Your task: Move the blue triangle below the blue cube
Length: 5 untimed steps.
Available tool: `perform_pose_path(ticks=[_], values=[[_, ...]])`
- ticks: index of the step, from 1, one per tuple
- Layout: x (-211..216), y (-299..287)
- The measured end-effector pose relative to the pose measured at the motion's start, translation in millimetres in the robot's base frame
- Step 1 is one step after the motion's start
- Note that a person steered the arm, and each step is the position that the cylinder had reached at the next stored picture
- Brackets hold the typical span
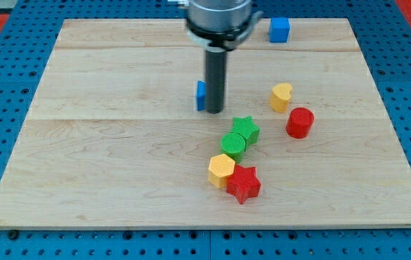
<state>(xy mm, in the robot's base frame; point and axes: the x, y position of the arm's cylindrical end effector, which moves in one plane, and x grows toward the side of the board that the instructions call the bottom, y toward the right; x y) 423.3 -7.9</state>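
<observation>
A pale wood-grain counter (118, 159) is seen, with a blue cube (279, 29) at 1 o'clock. A blue triangle (201, 95) is shown beside the dark rod. Yellow (281, 97) and red (300, 122) blocks, a green star (246, 130), green cylinder (233, 146), yellow hexagon (221, 170) and red star (243, 184) are shown.

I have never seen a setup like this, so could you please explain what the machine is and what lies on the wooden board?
This is a single camera picture looking down at a wooden board. The metal part at the view's top is a robot arm ending in a straight dark rod; it has no grasping part and only pushes. My tip sits just to the view's right of a blue block, mostly hidden behind the rod, apparently the blue triangle. The blue cube stands near the top edge. Also there: a yellow block, red cylinder, green star, green block, yellow hexagon, red star. Nothing is held.
</observation>
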Motion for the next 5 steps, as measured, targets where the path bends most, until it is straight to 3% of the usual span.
perform_pose_path(ticks=[2, 3, 4, 5], values=[[-58, -19], [-59, -79], [-74, -64], [-93, -11]])
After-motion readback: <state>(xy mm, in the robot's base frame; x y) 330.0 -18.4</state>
